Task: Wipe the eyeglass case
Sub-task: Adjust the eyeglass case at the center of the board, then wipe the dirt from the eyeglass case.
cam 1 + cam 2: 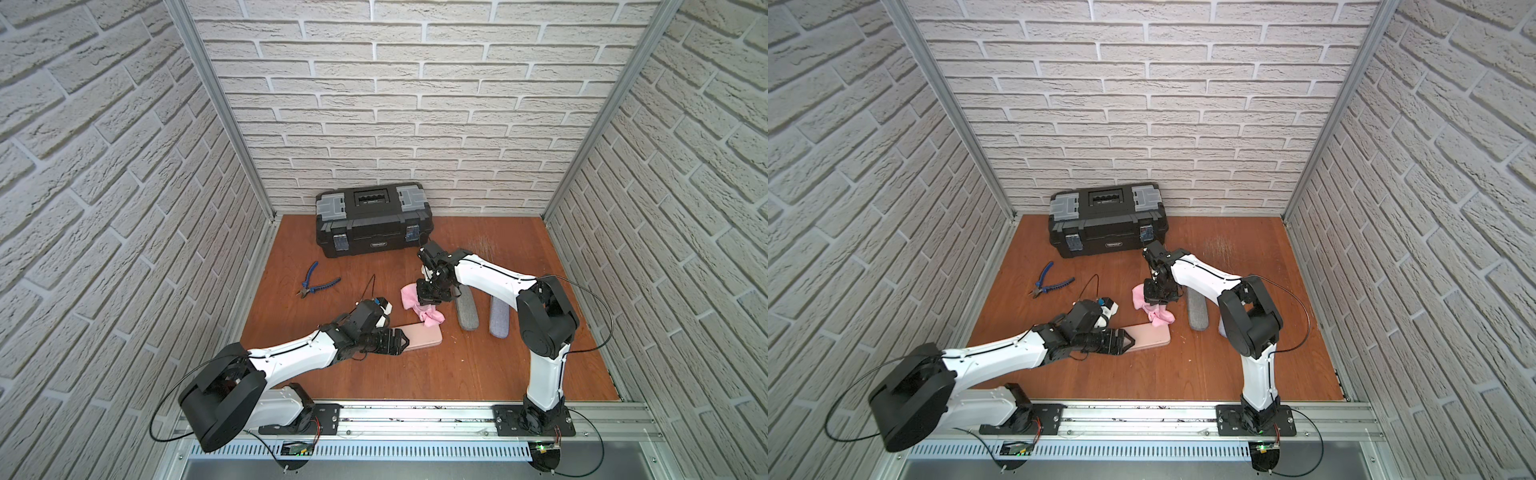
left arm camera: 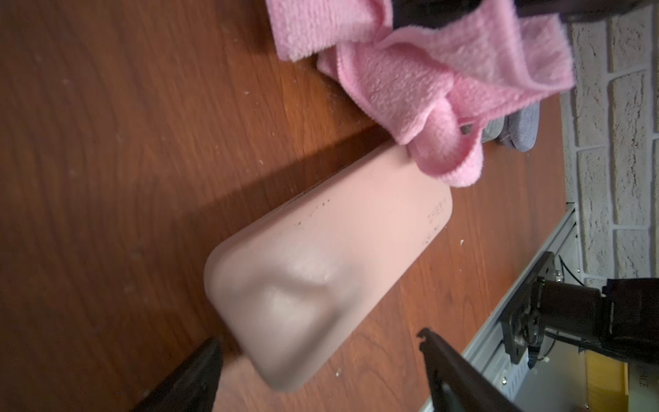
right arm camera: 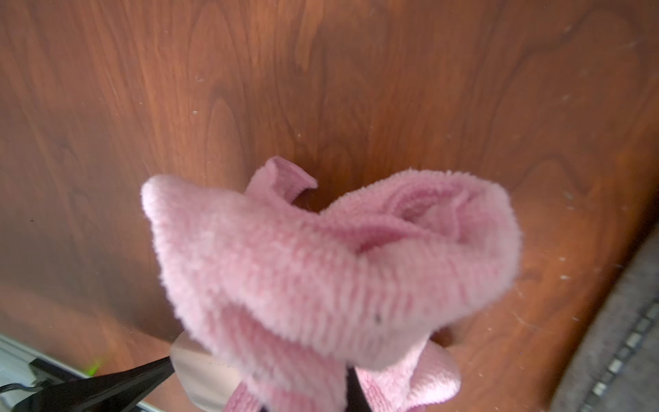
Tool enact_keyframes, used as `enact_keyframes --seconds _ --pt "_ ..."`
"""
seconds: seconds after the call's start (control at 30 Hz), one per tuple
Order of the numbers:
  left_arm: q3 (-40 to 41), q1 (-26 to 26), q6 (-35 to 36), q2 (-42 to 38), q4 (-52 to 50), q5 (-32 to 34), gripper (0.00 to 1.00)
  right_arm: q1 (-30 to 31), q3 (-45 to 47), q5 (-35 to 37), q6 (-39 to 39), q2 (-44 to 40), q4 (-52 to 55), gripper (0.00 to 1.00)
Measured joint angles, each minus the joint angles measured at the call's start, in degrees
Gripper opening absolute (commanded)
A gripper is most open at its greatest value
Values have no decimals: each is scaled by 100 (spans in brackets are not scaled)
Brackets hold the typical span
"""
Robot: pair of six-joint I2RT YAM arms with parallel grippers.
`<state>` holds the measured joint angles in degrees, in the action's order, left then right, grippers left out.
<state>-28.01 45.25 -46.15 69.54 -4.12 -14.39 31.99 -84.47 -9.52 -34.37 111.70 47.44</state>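
Centrally, the pink eyeglass case (image 1: 422,338) is laid flat and closed on the wooden table (image 1: 457,365), a little toward 8 o'clock of the middle; nothing of its inside is shown. Its near end is straddled by the left gripper (image 1: 402,340), whose jaws are spread wide. In the left wrist view one finger is seen at the case's edge and the other apart from it, so the case is not clamped.

At 1 o'clock of the case, the pink cloth (image 1: 410,298) is pinched in the closed jaws of the right gripper (image 1: 429,305), and its hanging end is met by the case's far corner.

A black toolbox (image 1: 374,224) is set at 12 o'clock against the back wall, with lid down and latches shut, its contents hidden. Two grey fabric pouches (image 1: 467,309) are laid side by side at 3 o'clock, partly covered by the right arm. Blue-handled pliers (image 1: 318,284) are placed at 10 o'clock.

The table is enclosed on three sides by white brick-patterned walls (image 1: 415,104), and an aluminium rail (image 1: 415,415) is fitted along 6 o'clock.
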Motion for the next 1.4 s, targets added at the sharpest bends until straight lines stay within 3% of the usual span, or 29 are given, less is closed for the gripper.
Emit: enact_keyframes --seconds 0.2,0.4,0.6,0.9,1.2,1.4 --pt "-131 28 754 -575 -511 754 92 28 15 369 431 -369 697 2" --pt "-791 577 2271 435 -358 1486 94 455 256 72 356 -1051 861 2" --pt "-846 691 3099 1047 -50 1696 94 719 1038 -780 -129 -1058 286 2" --pt "-647 846 3327 1290 728 1641 90 339 1364 -1550 -227 -656 -144 2" --pt "-463 1054 3058 1276 1080 1882 95 304 1274 -1578 -48 -579 -9 2" --pt "-463 1071 2994 1279 1080 1875 92 304 1235 -1478 79 -573 68 2"
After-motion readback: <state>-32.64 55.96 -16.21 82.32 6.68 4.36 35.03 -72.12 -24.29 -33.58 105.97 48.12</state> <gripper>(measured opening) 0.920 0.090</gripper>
